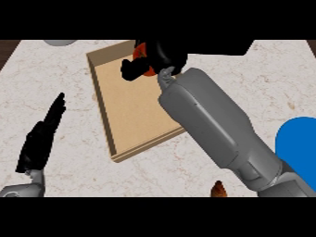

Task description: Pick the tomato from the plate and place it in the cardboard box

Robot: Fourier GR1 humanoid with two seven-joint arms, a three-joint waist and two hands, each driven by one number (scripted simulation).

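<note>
A round red tomato [140, 49] is seen only as small patches of red between the curled black fingers of the right hand [161, 58], which is closed round it in the upper middle of the frame. The hand and the tomato are held over the far end of a shallow tan cardboard box [136, 115], close to its upper corner. How high they are above the box floor cannot be told. Part of a blue round plate [307, 152] is seen at the lower right edge, well apart from the box, and no tomato is seen on the part that shows. The left hand [41, 139] is kept at the lower left, beside the box, with its fingers straight and pressed together, touching nothing.

The task is judged to be near its end, with only the release left. Since the tomato is held near the far rim and not over the middle, it could be let fall on the low wall and tipped out onto the pale marbled counter [283, 83]. Being round, it could also be set rolling across the flat floor if released from too high. The grey forearm [211, 125] is laid over the box's right side, so that wall could be caught and the box dragged if the arm were drawn away low.
</note>
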